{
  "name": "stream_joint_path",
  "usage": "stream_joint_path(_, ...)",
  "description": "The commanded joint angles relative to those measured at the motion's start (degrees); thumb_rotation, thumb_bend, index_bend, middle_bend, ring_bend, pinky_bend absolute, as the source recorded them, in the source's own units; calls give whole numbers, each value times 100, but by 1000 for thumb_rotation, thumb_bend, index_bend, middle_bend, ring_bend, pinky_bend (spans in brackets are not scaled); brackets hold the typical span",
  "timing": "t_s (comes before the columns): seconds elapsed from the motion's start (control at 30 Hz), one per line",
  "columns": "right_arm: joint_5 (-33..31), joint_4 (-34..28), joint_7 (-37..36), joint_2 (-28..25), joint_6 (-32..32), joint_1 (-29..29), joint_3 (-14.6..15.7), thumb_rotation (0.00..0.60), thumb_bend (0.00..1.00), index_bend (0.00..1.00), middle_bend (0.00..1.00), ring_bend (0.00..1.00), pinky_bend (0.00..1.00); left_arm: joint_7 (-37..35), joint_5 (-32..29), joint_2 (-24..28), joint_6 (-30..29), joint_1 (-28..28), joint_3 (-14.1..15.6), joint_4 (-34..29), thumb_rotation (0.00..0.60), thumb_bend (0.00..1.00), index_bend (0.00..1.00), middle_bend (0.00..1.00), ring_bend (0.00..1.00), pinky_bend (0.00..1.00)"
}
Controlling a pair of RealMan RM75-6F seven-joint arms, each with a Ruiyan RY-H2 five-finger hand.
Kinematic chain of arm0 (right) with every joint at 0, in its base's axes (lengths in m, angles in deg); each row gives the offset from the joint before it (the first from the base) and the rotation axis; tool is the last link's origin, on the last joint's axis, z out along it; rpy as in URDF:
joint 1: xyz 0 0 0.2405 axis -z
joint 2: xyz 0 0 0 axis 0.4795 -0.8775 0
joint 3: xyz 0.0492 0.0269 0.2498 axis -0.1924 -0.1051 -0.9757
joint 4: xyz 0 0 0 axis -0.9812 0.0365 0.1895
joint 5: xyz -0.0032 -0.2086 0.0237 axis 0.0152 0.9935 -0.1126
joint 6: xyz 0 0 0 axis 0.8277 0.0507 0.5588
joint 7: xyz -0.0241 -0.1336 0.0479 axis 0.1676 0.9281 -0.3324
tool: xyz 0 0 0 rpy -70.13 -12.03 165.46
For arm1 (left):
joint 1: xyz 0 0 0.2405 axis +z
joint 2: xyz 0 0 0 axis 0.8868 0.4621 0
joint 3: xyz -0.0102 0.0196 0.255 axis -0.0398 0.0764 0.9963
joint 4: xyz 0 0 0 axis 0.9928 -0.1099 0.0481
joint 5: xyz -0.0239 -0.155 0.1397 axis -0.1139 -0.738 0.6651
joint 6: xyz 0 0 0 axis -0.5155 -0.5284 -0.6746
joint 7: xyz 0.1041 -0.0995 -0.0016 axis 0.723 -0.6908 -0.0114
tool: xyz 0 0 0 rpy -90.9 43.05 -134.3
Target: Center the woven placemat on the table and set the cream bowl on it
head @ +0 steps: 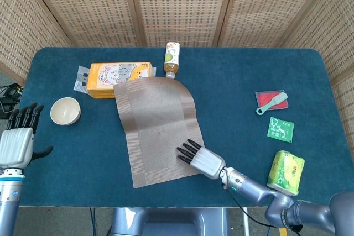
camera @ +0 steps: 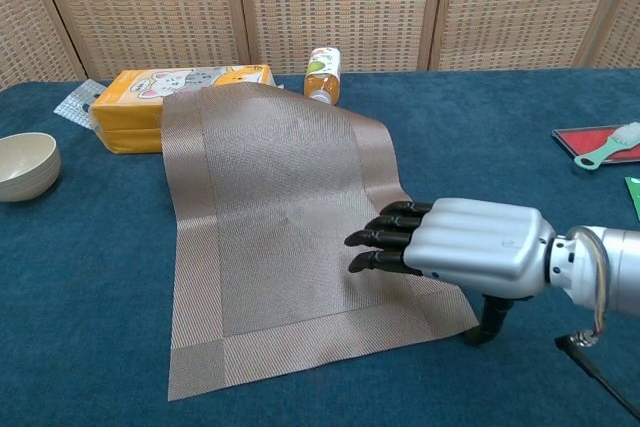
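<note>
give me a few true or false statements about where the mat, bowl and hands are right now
1. The bowl sits on the mat. False: it stands on the bare table, off to the mat's left.
2. The right hand reaches over the mat's near right corner. True.
3. The mat's far edge rests up against the orange box. True.
4. The left hand holds the bowl. False: it is apart from the bowl, at the table's left edge, holding nothing.
5. The bottle stands upright. False: it lies on its side by the mat's far edge.
</note>
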Motion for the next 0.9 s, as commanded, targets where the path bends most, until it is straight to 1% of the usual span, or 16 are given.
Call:
stream_joint_path(0.03,-144,176,133,158,53,-83,-126,600,146,140,0,0,0,-58,7,9,57,-16,-9,39,600,0,0,0,0,0)
stream_joint_path(0.17,-223,238,140,218,40,-114,-154,600,402,139,0,0,0,-94,13,24,86,-19,-14,48,600,0,0,0,0,0)
stream_joint_path(0.2,-236,246,138,224,47,-121,-152,600,453,136,0,0,0,-106,14,27,96,-21,-15,52,600,0,0,0,0,0)
stream_joint_path(0.3,-262,272,142,229,81,-153,-134,600,558,125,0,0,0,-168,18,39,139,-31,-21,76,600,0,0,0,0,0)
stream_joint_path(0.4,-254,311,182,233,82,-181,-109,600,609,124,0,0,0,-193,3,50,172,-38,-26,85,600,0,0,0,0,0)
stream_joint_path(0.57,-245,346,183,219,116,-223,-37,600,616,127,0,0,0,-192,31,57,181,-39,-17,74,600,0,0,0,0,0)
stream_joint_path(0.63,-218,375,179,222,94,-235,-6,600,616,144,0,0,0,-187,41,57,180,-35,-11,72,600,0,0,0,0,0)
stream_joint_path(0.73,-199,420,155,242,50,-243,13,600,619,221,0,0,0,-184,46,57,178,-33,-10,64,600,0,0,0,0,0)
stream_joint_path(0.8,-186,451,131,256,6,-243,21,600,626,316,0,0,0,-179,57,57,173,-30,-6,59,600,0,0,0,0,0)
stream_joint_path(0.9,-147,504,68,275,-96,-239,41,600,653,420,0,0,0,-176,80,56,167,-24,3,51,600,0,0,0,0,0)
